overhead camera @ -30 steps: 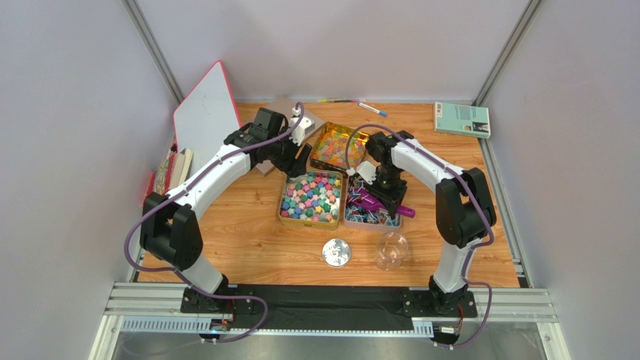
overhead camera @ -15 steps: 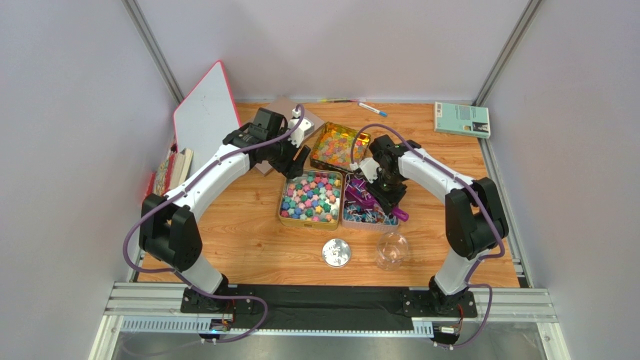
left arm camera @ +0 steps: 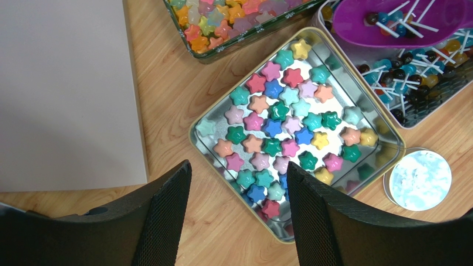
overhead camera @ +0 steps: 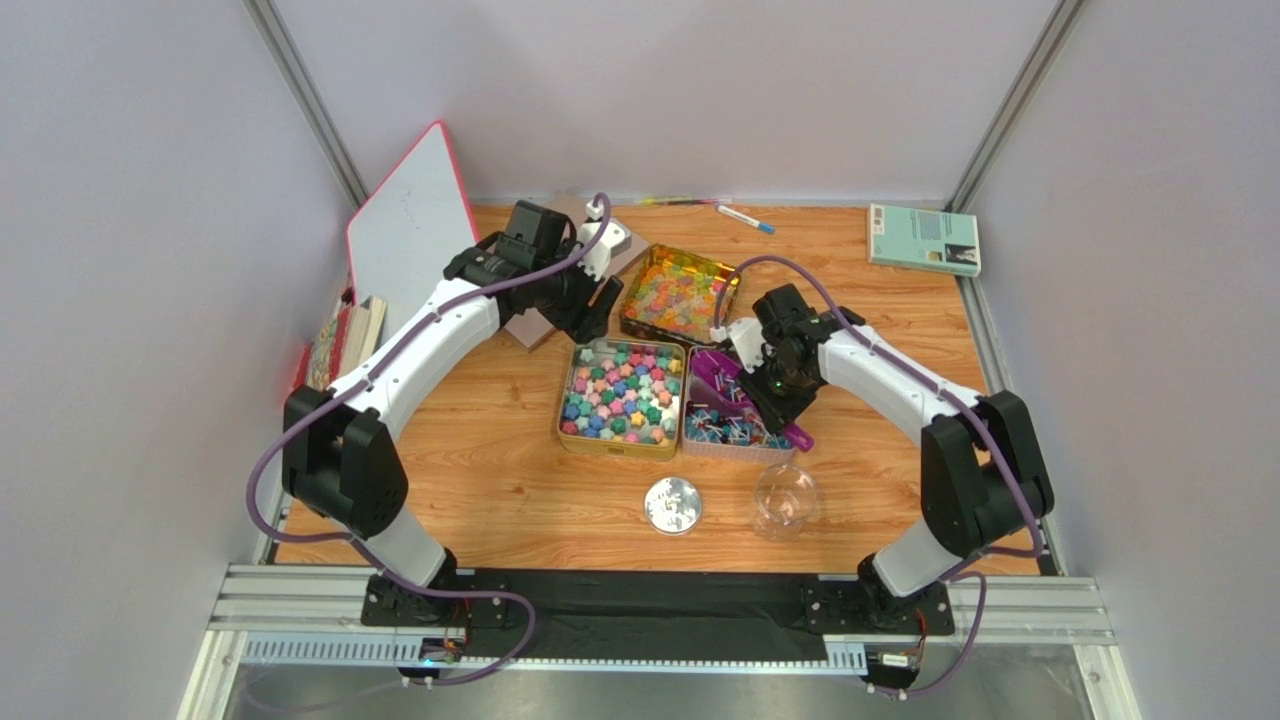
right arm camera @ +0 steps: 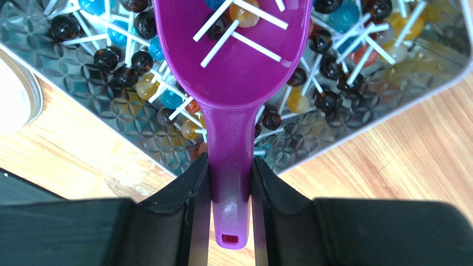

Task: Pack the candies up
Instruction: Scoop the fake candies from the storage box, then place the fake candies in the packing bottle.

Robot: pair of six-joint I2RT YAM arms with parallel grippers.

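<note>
Star-shaped pastel candies [overhead camera: 621,393] fill a gold-rimmed tin, also in the left wrist view [left arm camera: 288,116]. Glossy orange-yellow candies [overhead camera: 676,293] fill the far tin [left arm camera: 222,22]. Lollipops [overhead camera: 732,425] lie in the right tin [right arm camera: 127,61]. My right gripper [overhead camera: 781,393] is shut on the handle of the purple scoop [right arm camera: 236,66], in the right wrist view [right arm camera: 230,172]. The scoop bowl hangs over the lollipop tin with a few lollipops in it. My left gripper [overhead camera: 592,312] is open and empty, above the wood beside the star tin's far-left edge [left arm camera: 238,183].
A clear jar [overhead camera: 784,500] and its round lid [overhead camera: 672,504] sit near the front. A white board [overhead camera: 409,233] leans at the far left with books [overhead camera: 343,338] below it. A flat grey box [left arm camera: 66,88] lies by the left gripper. A teal book [overhead camera: 923,237] and pens [overhead camera: 744,218] lie at the back.
My right arm has swung its elbow out to the right and turned the scoop over the lollipop tin, the bowl now pointing far-left. My left gripper drew back slightly toward the far side.
</note>
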